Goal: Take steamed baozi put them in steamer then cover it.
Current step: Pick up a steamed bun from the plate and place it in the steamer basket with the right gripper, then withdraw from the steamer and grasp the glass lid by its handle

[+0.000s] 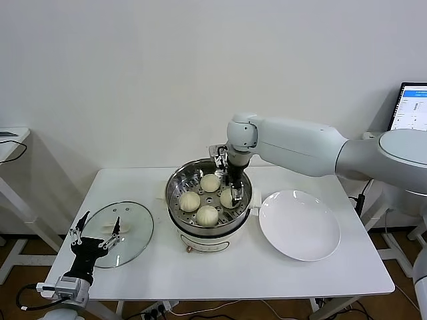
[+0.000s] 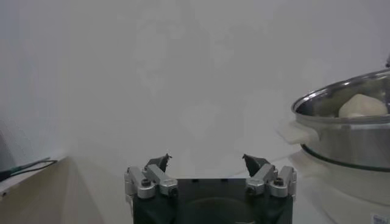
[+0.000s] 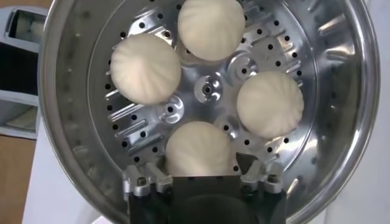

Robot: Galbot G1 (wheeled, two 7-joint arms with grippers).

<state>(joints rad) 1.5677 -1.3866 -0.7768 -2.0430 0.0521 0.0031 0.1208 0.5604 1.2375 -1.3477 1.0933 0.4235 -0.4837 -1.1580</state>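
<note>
The steamer (image 1: 175,183) stands mid-table with four steamed baozi on its perforated tray: one at the back (image 1: 210,182), one on the left (image 1: 189,201), one at the front (image 1: 207,215) and one on the right (image 1: 227,197). My right gripper (image 1: 233,193) reaches down into the pot. In the right wrist view it (image 3: 201,164) is open, its fingers spread on either side of the right-hand baozi (image 3: 200,149), which rests on the tray (image 3: 207,91). My left gripper (image 1: 97,233) is open and empty, held well above the table's left front near the glass lid (image 1: 133,223).
A flat white plate (image 1: 300,225) lies right of the steamer, with nothing on it. A monitor (image 1: 413,107) stands at the far right, a side table (image 1: 10,137) at the far left. The left wrist view shows the steamer's side (image 2: 347,140).
</note>
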